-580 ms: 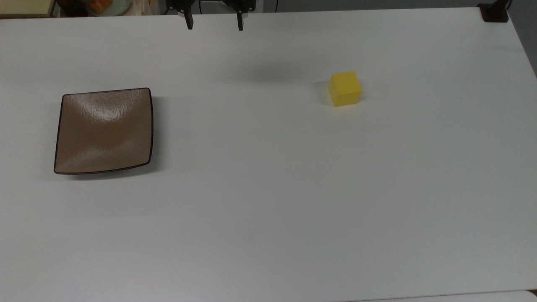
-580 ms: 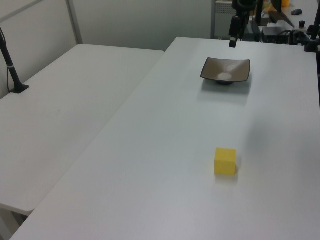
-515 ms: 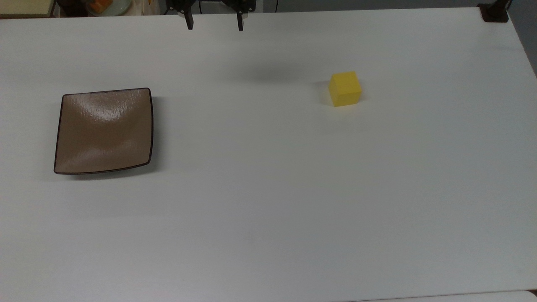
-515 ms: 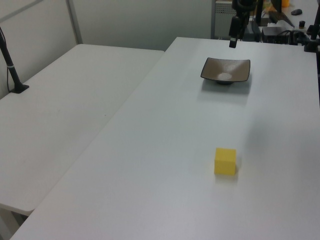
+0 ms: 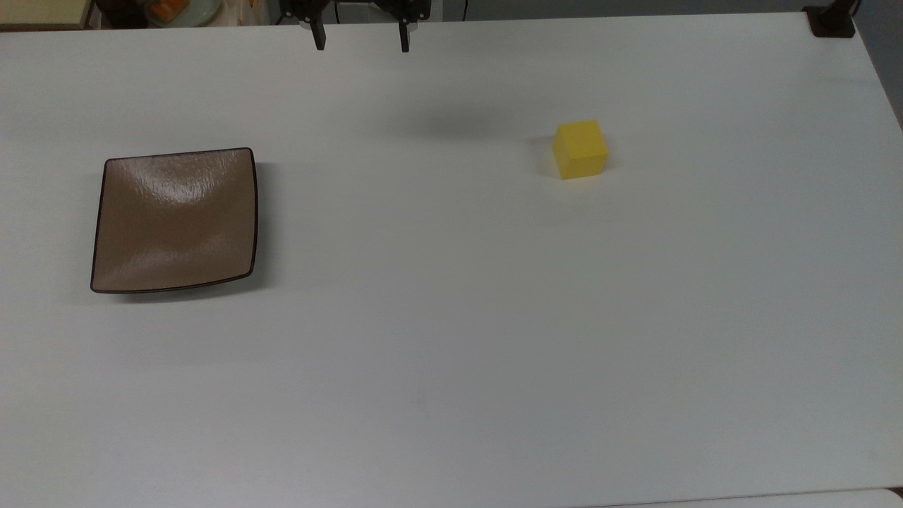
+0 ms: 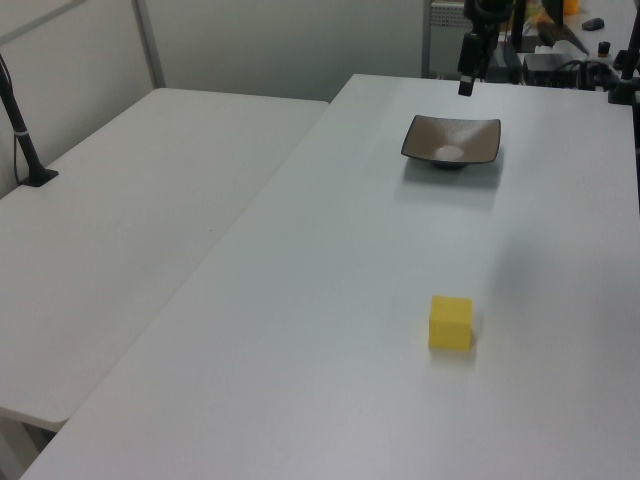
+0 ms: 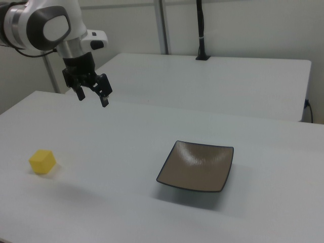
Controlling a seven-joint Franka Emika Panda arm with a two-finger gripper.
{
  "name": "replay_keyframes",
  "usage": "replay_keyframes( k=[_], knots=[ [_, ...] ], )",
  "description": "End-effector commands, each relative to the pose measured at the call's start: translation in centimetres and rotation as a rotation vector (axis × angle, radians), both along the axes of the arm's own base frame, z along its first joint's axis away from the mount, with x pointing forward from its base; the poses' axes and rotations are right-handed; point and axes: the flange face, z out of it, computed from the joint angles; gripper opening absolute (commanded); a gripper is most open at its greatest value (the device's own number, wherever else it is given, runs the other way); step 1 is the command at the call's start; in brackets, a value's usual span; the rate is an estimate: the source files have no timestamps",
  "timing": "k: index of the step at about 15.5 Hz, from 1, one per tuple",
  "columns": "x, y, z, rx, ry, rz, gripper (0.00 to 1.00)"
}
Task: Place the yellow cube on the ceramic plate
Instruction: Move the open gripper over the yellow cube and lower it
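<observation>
Gripper [image 7: 92,96] hangs up in the air at the upper left of the right view, pointing down off the white arm [image 7: 43,25] with fingers spread and nothing between them. Yellow cube [image 7: 42,162] sits on the white table [image 7: 126,152] low at the right view's left, well apart from the gripper — ceramic plate [image 7: 196,166] sits bare at lower centre, well away from both.

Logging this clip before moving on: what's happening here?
A Franka arm's gripper hangs open above the white table, holding nothing. The yellow cube sits on the table toward the top view's right, well apart from the ceramic plate toward the top view's left. Nothing lies on the plate; the cube has not yet been picked up.
</observation>
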Motion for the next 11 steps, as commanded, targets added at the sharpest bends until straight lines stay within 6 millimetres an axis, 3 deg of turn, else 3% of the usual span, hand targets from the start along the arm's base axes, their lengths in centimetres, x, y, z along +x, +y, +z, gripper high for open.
replay_keyframes(
  k=[1, 4, 7, 11],
  knots=[
    [-0.2, 1.4, -0.1, 0.023, 0.025, 0.013, 1.0],
    [-0.8, 4.4, 0.6, 0.023, 0.015, 0.065, 1.0],
    [-1.7, 9.7, 0.5, 0.025, 0.016, 0.158, 1.0],
    [-4.5, 17.7, 0.5, 0.02, 0.022, 0.256, 1.0]
  ],
)
